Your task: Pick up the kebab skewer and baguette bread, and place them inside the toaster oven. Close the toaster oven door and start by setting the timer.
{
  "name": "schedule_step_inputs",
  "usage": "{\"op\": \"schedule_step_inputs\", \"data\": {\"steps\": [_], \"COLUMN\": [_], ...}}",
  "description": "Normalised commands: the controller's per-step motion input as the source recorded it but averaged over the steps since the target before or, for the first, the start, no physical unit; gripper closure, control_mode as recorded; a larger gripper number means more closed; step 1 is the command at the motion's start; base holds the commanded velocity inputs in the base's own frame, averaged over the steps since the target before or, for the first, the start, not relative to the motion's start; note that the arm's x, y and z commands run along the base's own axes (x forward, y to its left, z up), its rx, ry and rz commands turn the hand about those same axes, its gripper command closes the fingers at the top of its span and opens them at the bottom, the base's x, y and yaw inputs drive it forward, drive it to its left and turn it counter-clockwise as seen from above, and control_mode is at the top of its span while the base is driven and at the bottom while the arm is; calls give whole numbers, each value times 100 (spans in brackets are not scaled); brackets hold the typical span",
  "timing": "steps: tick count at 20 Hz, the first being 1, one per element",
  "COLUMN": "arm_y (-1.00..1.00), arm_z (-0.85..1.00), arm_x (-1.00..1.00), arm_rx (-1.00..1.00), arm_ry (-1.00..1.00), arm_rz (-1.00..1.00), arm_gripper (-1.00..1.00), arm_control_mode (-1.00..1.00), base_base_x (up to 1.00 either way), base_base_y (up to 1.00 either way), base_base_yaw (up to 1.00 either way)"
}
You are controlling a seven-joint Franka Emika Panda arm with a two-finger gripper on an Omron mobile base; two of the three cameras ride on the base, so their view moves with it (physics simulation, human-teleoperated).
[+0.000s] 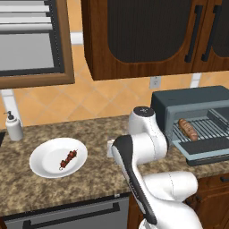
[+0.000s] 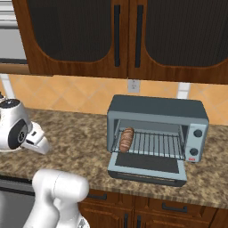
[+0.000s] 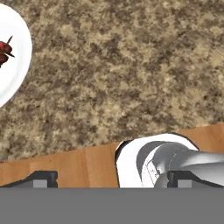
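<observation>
Left base view: the kebab skewer [image 1: 68, 159] lies on a white plate [image 1: 44, 167] on the granite counter [image 1: 98, 179], well apart from the oven and not yet picked up.
Baguette bread: the baguette bread [image 2: 127, 139] already rests on the wire rack [image 2: 156, 144] at the left side inside the toaster oven [image 2: 156, 109].
Oven door: the toaster oven door [image 2: 147, 167] hangs folded down and open in front of the cavity; closing it is a step still to come.
Timer: two knobs [image 2: 198, 132] sit on the right-hand panel of the oven; by this look the timer has not been set, since the door stands open.
Gripper: the gripper [image 3: 111, 179] hovers above bare counter between plate and oven, fingers spread wide and holding nothing; the plate's edge and one end of the skewer show at the upper left of the hand view.
Progress: roughly one item of two is in; skewer, door and timer remain, in my judgement.
</observation>
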Motion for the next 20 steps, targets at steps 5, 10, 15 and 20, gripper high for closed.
{"op": "schedule_step_inputs", "data": {"steps": [5, 10, 15, 20], "arm_y": [100, 100, 88, 55], "arm_z": [-6, 0, 0, -37], "arm_x": [24, 58, 85, 51], "arm_rx": [0, 0, 0, 0], "arm_ry": [-1, 0, 0, 2], "arm_rz": [-2, -1, 0, 0], "arm_gripper": [-100, -100, -100, -100], "arm_control_mode": [-100, -100, -100, -100], "base_base_x": [0, 0, 0, 0], "base_base_y": [0, 0, 0, 0], "base_base_yaw": [0, 0, 0, 0]}}
